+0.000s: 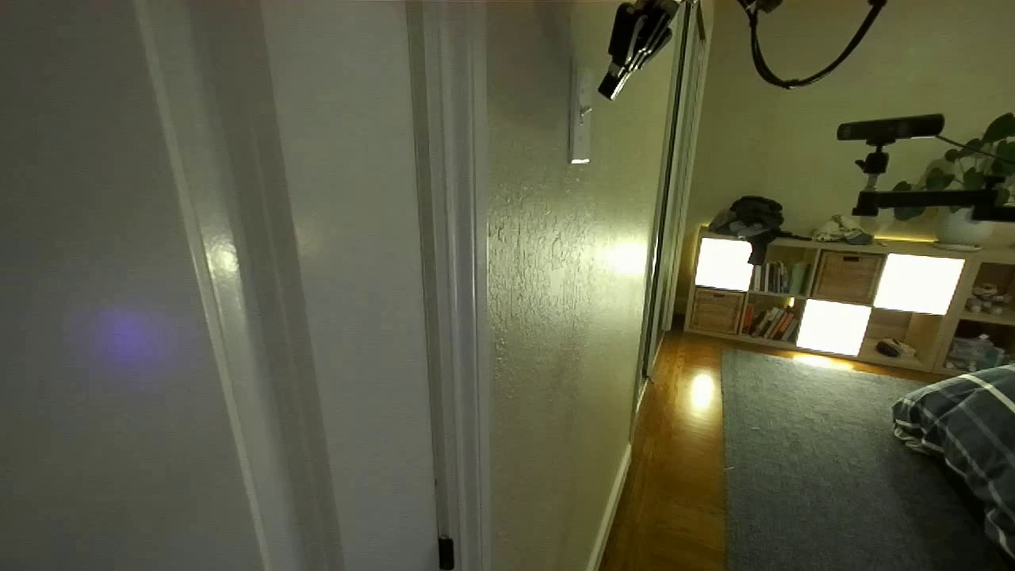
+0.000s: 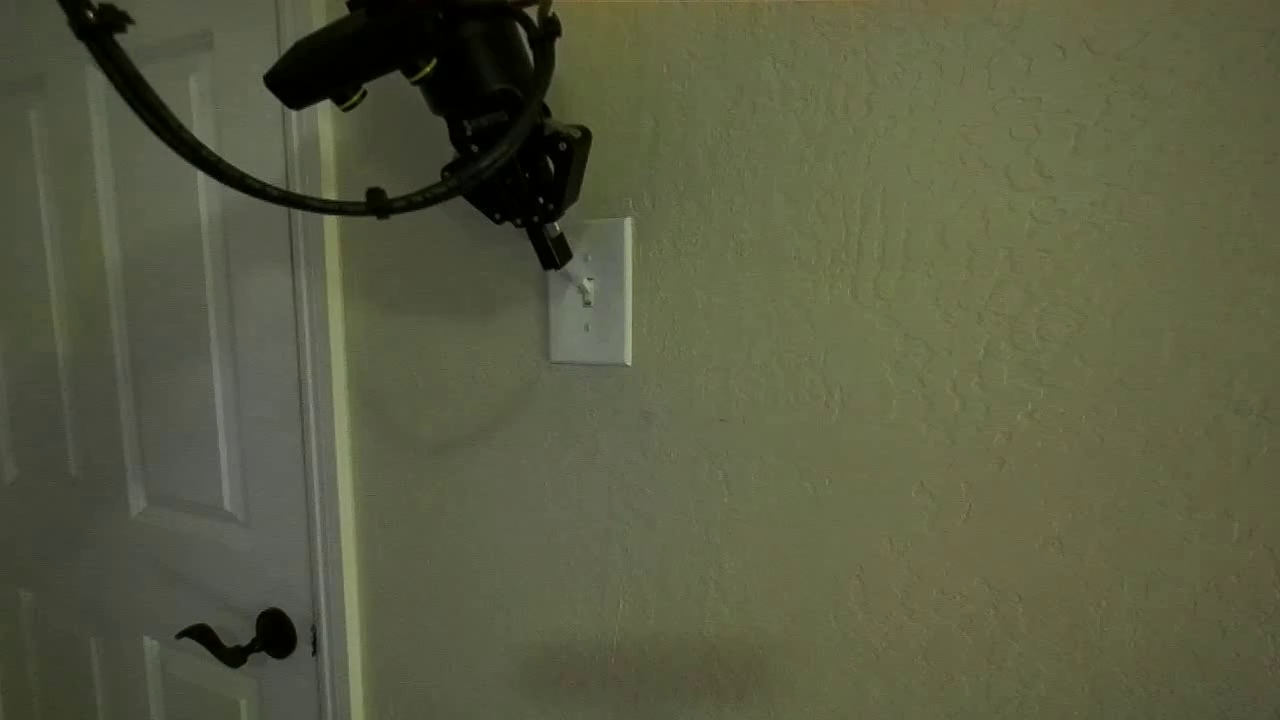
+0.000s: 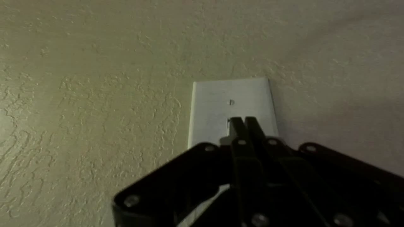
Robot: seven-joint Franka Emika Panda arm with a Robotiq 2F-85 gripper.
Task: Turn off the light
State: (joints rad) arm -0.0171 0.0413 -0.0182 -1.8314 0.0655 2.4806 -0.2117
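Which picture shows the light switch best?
An exterior view: the switch plate appears face-on, mostly unblocked. In the wrist view, the jaws partly hide it; in an exterior view, the switch plate shows nearly edge-on.

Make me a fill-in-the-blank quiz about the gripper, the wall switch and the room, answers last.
The switch plate on the wall is coloured ____.
In the wrist view, the gripper shows in ____ of the switch plate.
In an exterior view, the door handle sits ____ (higher or lower) than the switch plate.
In an exterior view, the cube shelf shows exactly ____ glowing compartments.
Missing words: white; front; lower; three.
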